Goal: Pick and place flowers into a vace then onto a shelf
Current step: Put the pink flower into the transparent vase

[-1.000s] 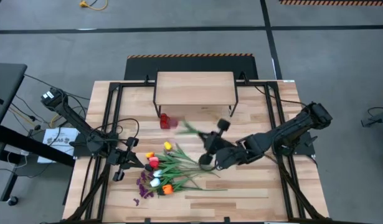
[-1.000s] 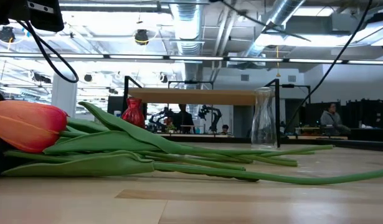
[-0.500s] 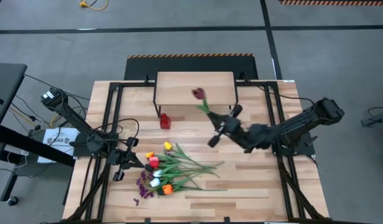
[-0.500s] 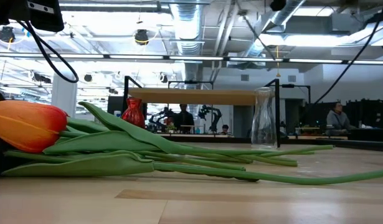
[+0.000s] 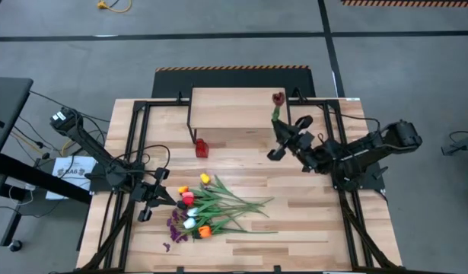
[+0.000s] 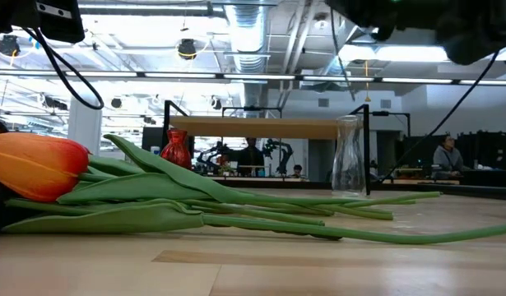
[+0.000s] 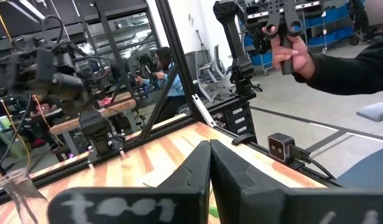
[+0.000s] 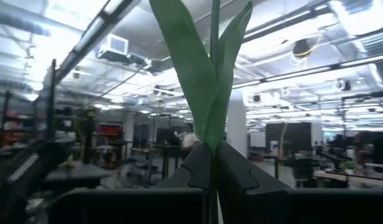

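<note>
A bunch of tulips and purple sprigs (image 5: 207,207) lies on the table's near middle; in the low view its orange bloom (image 6: 37,167) is closest. One dark maroon tulip (image 5: 278,99) is up in the air, with my right gripper (image 5: 278,129) shut on it, by the right end of the wooden shelf (image 5: 237,106). A clear glass vase (image 6: 347,156) stands on the table by the shelf's right leg. My left gripper (image 5: 146,205) waits shut at the left of the bunch. My right gripper pinches the maroon tulip's green stem (image 8: 213,134) between its two fingers, where the long leaves branch off. The fingers slant upward and toward the table's far edge, along the stem. The tulip stands out beyond the fingertips, bloom (image 5: 278,98) foremost, lifted clear of the table.
A small red vase (image 5: 202,147) stands just in front of the shelf's left part. Black frame rails (image 5: 138,144) run along both sides of the table. In the left wrist view a person's hand (image 7: 297,56) holds a controller beyond the table.
My right gripper has carried the maroon tulip from just above the bunch toward the table's far right, up to the shelf's right end. It has tipped upward and rolled, so the bloom now points at the far edge. The bunch has stayed put.
</note>
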Available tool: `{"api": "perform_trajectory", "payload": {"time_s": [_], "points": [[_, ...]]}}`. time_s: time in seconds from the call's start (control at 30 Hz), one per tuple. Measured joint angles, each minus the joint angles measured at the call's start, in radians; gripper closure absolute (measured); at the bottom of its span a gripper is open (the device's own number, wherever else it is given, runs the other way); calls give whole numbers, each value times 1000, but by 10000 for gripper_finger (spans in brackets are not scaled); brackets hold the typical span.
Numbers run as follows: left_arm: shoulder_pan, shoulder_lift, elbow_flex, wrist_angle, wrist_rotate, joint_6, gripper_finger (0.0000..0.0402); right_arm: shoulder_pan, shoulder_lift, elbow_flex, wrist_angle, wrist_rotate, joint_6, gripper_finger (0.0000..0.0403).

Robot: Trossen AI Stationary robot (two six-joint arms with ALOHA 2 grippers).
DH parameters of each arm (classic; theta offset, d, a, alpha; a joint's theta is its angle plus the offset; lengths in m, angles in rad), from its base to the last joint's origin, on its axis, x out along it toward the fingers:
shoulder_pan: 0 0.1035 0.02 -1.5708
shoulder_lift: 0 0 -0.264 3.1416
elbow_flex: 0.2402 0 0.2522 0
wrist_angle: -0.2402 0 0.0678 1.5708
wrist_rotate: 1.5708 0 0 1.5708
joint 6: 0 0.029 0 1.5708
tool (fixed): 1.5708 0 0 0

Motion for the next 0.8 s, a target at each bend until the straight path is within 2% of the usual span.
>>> {"api": "perform_trajectory", "payload": {"time_s": [0.37,0.8], "points": [[0,0,0,0,0,-19,401,-136,70,-1,-3,-45,124,403],[0,0,0,-2,-19,-36,401,-131,99,-1,-22,-14,149,401]]}}
